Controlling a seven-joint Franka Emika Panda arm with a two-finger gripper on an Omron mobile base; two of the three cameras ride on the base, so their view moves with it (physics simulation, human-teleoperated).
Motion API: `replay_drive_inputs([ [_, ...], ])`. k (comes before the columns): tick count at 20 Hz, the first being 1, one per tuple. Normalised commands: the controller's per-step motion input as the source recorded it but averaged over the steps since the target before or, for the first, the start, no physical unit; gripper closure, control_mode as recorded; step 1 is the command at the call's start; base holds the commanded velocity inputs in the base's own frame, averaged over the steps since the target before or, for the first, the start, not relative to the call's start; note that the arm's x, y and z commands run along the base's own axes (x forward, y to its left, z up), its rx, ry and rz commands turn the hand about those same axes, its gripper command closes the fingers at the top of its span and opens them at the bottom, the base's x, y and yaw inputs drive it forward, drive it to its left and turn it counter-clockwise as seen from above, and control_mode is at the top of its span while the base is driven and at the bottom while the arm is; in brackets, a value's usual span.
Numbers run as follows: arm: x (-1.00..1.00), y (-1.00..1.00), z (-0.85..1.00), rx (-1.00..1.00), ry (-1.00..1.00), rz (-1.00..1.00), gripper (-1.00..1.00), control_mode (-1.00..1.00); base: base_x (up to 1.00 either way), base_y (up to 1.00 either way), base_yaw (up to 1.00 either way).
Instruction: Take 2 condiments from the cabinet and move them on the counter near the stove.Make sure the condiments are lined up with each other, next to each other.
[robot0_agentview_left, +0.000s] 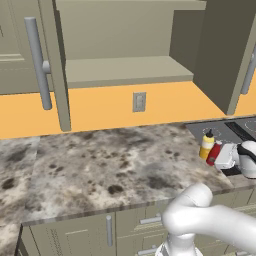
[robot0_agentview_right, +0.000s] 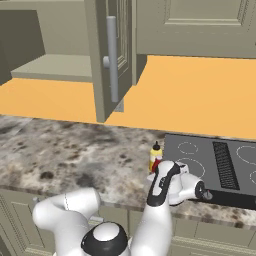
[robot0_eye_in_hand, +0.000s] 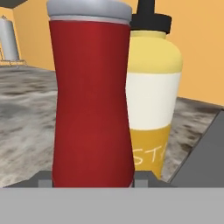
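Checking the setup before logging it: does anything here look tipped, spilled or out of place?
Nothing spilled or tipped. The yellow squeeze bottle and slimmer red squeeze bottle stand upright side by side on the mottled stone counter beside the black glass cooktop. Only the olive-grey wall cabinet hangs open.

Even, bright, shadowless rendered light

Arm (robot0_agentview_right: 65, 210): glossy white, rounded tubular links. Behind the claw (robot0_agentview_left: 220, 156), a white wrist housing carries a black band. The base joint cap (robot0_agentview_right: 105, 239) is white, ringed in black. No cables or markings visible.
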Motion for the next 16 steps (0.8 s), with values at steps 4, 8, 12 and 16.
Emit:
replay_drive_inputs([
  [4,0.0,0.0,-0.14,0.0,0.0,0.0,1.0,-1.0,0.0,0.0,0.0],
  [8,0.0,0.0,0.0,0.0,0.0,0.0,1.0,-1.0,0.0,0.0,0.0],
  [12,0.0,0.0,0.0,0.0,0.0,0.0,1.0,-1.0,0.0,0.0,0.0],
  [16,0.0,0.0,-0.04,0.0,0.0,0.0,1.0,-1.0,0.0,0.0,0.0],
])
